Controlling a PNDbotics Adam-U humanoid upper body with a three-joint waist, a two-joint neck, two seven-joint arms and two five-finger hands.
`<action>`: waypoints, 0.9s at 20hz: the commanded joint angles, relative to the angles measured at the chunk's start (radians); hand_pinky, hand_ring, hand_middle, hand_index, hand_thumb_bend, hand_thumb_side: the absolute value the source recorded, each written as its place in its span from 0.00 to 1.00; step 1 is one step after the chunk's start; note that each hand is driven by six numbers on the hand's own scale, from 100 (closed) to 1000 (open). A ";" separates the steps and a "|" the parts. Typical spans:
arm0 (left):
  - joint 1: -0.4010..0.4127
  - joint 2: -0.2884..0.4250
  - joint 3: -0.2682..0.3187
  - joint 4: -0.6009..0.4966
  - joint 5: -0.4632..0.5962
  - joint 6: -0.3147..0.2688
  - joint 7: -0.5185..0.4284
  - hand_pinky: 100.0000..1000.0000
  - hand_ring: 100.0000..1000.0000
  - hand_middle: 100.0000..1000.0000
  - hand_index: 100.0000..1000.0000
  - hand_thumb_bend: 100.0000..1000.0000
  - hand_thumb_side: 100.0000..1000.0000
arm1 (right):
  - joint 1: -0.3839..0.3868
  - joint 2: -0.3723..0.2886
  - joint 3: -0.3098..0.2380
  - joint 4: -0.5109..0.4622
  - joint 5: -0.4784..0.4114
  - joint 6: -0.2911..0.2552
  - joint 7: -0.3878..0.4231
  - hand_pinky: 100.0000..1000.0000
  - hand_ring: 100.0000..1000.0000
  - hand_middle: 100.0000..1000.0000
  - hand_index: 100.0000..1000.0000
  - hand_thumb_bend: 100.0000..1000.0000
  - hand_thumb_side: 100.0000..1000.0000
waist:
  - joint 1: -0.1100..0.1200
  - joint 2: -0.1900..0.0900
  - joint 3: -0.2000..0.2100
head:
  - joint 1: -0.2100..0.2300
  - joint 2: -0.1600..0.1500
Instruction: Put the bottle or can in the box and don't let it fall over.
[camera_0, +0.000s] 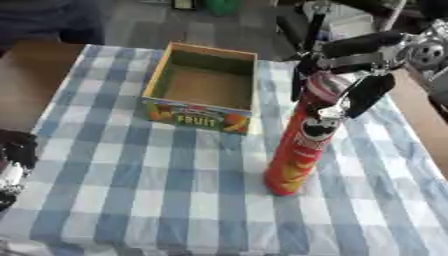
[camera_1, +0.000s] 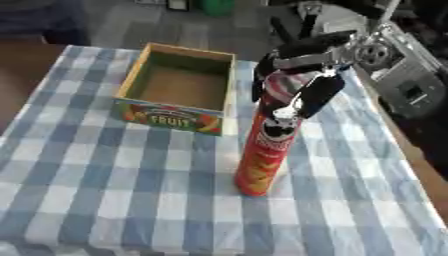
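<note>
**A:** So, biggest first: where does everything sit around the box?

**B:** The checked tablecloth (camera_0: 175, 200) runs under all of it. The box (camera_0: 203, 82), open-topped with a fruit label on its near wall, stands toward the far side and looks empty. The tall red can (camera_0: 302, 142) is on the cloth to the right of the box and nearer to us, apart from it, leaning a little with its top tipped toward the far right.

**A:** And the hands?

**B:** The right hand (camera_0: 354, 70) comes in from the upper right and is closed round the can's top, fingers on one side and thumb down the other. The left hand (camera_0: 16, 155) hovers by the cloth's left edge, well away from the box; I cannot tell how its fingers stand.

**A:** What might spoil this?

**B:** I'd judge the can's height. Held only at the top, its base could swing and clip the box's right wall, or it could land tilted and topple once let go.
</note>
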 joint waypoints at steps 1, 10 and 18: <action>-0.008 0.007 0.006 -0.009 0.007 -0.001 -0.002 0.57 0.50 0.53 0.67 0.07 0.43 | -0.032 -0.041 -0.030 -0.038 -0.028 0.004 0.002 0.14 0.40 0.62 0.68 0.00 0.15 | 0.003 -0.012 0.001 | 0.001 0.004; -0.017 0.006 0.005 -0.009 0.008 -0.002 -0.004 0.57 0.50 0.53 0.67 0.07 0.43 | -0.082 -0.085 -0.073 -0.060 -0.060 0.019 -0.019 0.13 0.39 0.61 0.67 0.00 0.10 | -0.002 -0.010 0.017 | -0.004 -0.009; -0.069 0.004 -0.022 -0.011 0.031 -0.008 -0.031 0.57 0.50 0.53 0.67 0.07 0.43 | -0.143 -0.119 -0.109 -0.004 -0.040 0.019 -0.077 0.12 0.38 0.59 0.65 0.00 0.05 | -0.003 0.006 0.092 | -0.038 -0.049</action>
